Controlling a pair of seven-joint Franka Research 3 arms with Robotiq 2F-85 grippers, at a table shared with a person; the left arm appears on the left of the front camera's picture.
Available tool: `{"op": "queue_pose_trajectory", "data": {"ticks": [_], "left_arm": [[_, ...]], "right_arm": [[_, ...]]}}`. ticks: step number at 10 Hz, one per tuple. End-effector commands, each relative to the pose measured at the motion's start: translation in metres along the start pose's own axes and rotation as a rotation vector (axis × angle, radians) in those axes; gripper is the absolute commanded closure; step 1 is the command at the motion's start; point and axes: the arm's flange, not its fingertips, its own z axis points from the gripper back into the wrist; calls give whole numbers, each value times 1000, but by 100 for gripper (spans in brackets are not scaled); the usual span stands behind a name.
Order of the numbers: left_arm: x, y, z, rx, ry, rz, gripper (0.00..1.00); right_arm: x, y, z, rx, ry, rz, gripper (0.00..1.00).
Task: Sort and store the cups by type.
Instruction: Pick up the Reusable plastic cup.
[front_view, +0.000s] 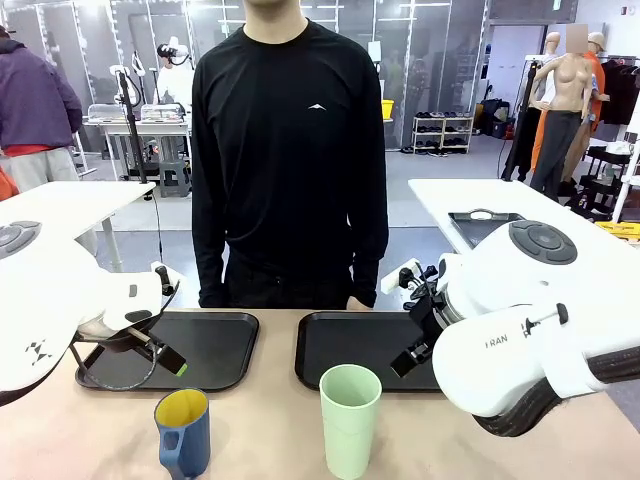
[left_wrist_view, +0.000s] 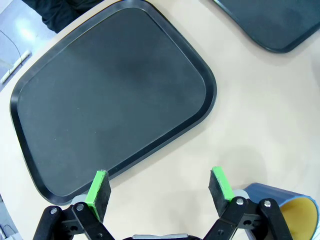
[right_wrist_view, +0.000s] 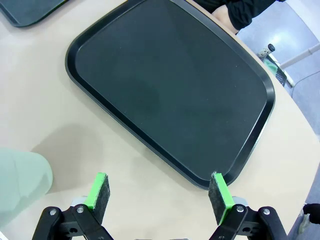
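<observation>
A tall pale mint-green tumbler (front_view: 350, 420) stands near the table's front edge, just in front of the right tray; its side (right_wrist_view: 20, 182) shows at the left of the right wrist view. A dark blue mug (front_view: 183, 432) with a yellow inside and a handle stands to its left, and its rim (left_wrist_view: 295, 210) peeks in at the lower right of the left wrist view. My left gripper (left_wrist_view: 160, 187) hangs open over the near edge of the left tray, holding nothing. My right gripper (right_wrist_view: 160, 192) is open too, above the near edge of the right tray.
Two black trays lie side by side at the far side of the table, the left tray (front_view: 215, 350) and the right tray (front_view: 345, 345), both bare. A person in a black top (front_view: 290, 150) stands behind them. Bare tabletop lies between the cups.
</observation>
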Motion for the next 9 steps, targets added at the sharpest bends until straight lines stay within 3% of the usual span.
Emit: {"op": "queue_pose_trajectory", "data": {"ticks": [1,7,9], "left_arm": [[0,0,0,0,0,0,0],[0,0,0,0,0,0,0],[9,0,24,60,-62,-64,0]], "right_arm": [[0,0,0,1,0,-3,0],[0,0,0,0,0,0,0],[10,5,25,-51,-16,-23,0]]}}
